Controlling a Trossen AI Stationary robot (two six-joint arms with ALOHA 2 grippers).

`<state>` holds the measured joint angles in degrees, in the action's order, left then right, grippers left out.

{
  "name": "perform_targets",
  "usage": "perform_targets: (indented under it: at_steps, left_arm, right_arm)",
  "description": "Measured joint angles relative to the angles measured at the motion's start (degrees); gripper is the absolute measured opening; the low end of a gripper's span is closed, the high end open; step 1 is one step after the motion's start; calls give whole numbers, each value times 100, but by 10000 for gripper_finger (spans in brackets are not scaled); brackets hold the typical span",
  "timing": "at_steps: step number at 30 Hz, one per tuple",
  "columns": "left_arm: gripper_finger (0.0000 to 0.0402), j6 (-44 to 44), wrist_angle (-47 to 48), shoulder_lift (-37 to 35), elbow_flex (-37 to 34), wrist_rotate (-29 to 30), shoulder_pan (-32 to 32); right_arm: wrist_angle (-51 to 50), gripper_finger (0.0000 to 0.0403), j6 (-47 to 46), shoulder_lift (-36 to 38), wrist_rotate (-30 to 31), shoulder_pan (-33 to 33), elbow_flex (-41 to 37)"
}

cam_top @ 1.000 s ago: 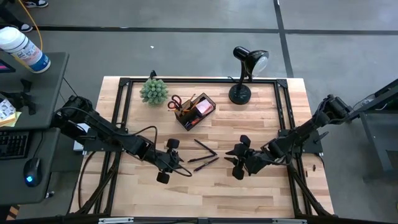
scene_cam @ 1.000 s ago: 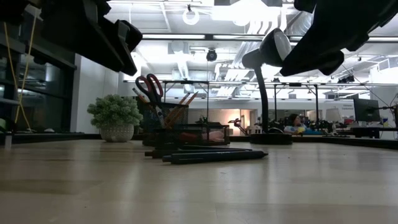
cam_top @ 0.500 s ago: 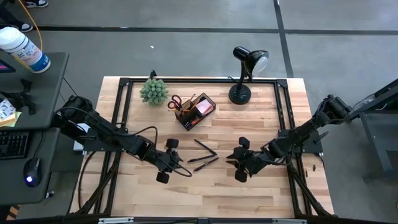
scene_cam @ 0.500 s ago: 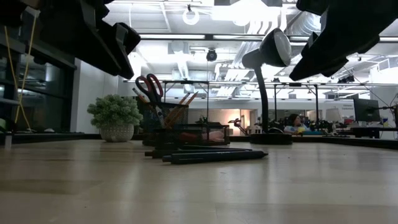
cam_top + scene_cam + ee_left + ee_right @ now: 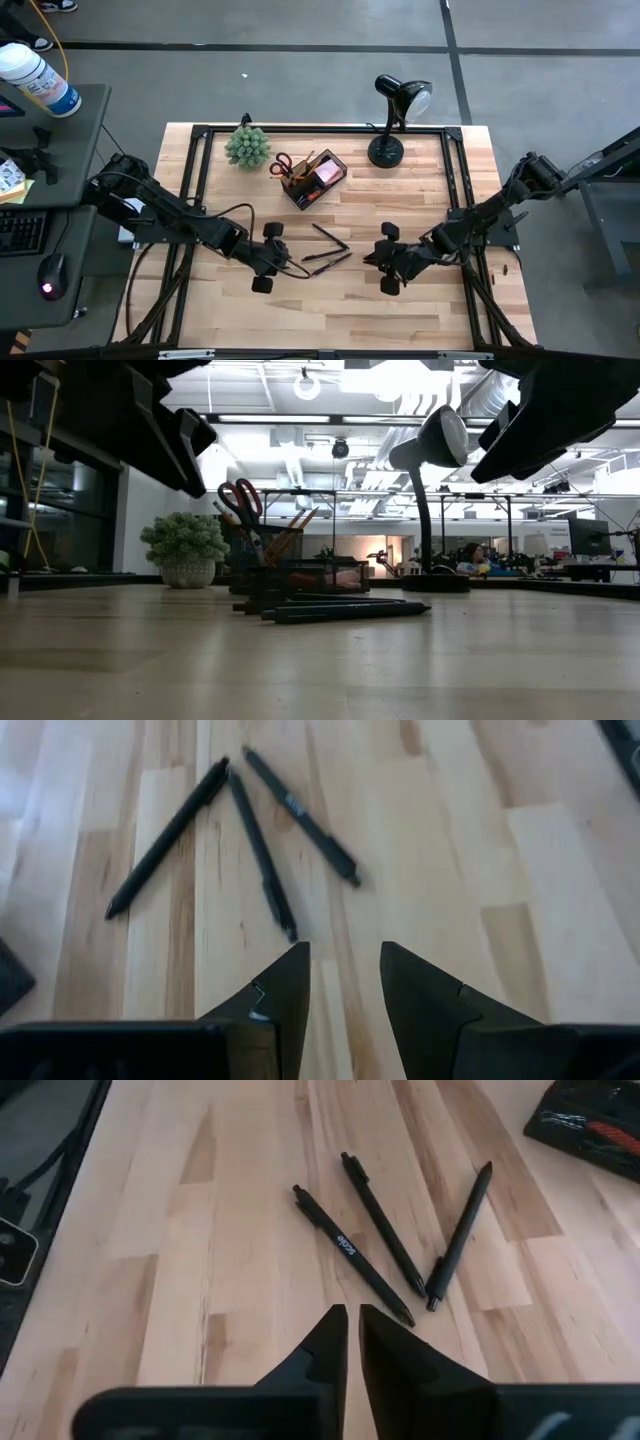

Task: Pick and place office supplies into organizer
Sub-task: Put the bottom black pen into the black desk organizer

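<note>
Pens (image 5: 330,248) lie untouched; left fingers (image 5: 290,985) parted, right fingers (image 5: 328,1342) nearly closed, both empty.

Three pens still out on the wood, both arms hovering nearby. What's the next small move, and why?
Probably lower the left gripper onto the nearest of the black pens: its fingers stand apart, empty, with that pen just ahead, while the right gripper looks nearly shut.

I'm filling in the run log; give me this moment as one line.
left gripper: open, empty | right gripper: nearly shut, empty | three pens: on table between them | organizer: behind
</note>
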<state>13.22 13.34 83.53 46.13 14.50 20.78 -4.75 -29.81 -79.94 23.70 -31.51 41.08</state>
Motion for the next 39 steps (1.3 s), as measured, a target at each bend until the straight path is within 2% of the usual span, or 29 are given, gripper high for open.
perform_targets:
  at_steps: [5,11,16,20,28,39]
  left_arm:
    - [111,-19,-114,0,0,-139,27]
    - [111,739,123,0,-1,-218,24]
    - [111,958,188,0,0,-514,19]
    - [111,777,178,0,0,-635,24]
    - [111,893,184,0,0,-1233,19]
    - [111,134,-117,0,0,131,24]
  right_arm:
    - [-62,16,48,0,227,-15,0]
    - [-98,14,-320,0,692,0,0]
    - [-98,19,-474,0,675,0,0]
    - [-98,20,-519,0,531,0,0]
    - [-101,17,-1093,0,126,2,0]
    - [-168,6,-336,0,258,2,0]
